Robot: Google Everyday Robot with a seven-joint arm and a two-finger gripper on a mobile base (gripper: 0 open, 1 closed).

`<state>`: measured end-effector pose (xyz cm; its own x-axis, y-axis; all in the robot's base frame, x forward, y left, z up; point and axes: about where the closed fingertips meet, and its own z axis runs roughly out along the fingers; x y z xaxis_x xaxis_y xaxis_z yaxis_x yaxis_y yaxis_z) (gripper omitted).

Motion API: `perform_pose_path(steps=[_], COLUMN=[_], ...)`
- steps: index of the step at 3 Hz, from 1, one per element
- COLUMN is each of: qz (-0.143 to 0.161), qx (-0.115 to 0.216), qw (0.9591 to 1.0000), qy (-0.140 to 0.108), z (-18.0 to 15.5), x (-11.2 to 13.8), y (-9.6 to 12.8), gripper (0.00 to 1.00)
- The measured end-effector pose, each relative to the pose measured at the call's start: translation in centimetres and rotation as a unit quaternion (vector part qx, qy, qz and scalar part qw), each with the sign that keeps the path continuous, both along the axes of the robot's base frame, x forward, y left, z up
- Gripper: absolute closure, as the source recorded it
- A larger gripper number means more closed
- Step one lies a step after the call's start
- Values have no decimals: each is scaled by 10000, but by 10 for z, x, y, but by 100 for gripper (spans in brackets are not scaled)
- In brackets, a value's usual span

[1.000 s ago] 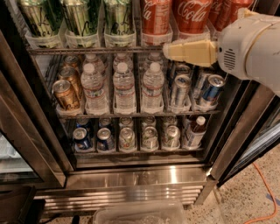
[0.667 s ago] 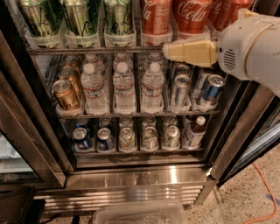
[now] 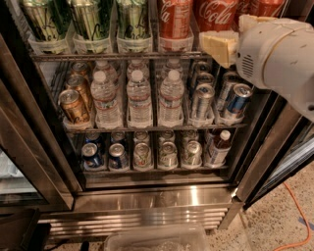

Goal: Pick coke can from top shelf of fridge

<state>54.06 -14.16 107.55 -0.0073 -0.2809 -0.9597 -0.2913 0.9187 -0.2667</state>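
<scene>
Red coke cans stand on the right part of the top shelf [image 3: 113,56] of the open fridge [image 3: 147,196], one [image 3: 174,17] in the middle, another [image 3: 216,11] to its right and a third [image 3: 265,7] partly behind the arm. My gripper [image 3: 217,46], cream-coloured on a white arm [image 3: 277,54], reaches in from the right. It sits at shelf height in front of the lower part of the second coke can. It holds nothing that I can see.
Green-and-silver cans [image 3: 88,19] fill the left of the top shelf. Water bottles [image 3: 140,95], gold cans [image 3: 73,105] and slim blue-silver cans [image 3: 235,100] stand on the rack below, small cans [image 3: 142,154] on the lowest. An orange cable [image 3: 294,215] lies on the floor at the right.
My gripper has moved a little, closer to the coke cans on the top shelf. The cans and bottles have not moved.
</scene>
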Motion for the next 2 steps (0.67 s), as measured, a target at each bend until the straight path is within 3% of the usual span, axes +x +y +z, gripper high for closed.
perform_pose_path(steps=[2], qz=[-238], qx=[111], qw=[9992], qy=[-287], z=[2], x=[16], y=[0], gripper=[38])
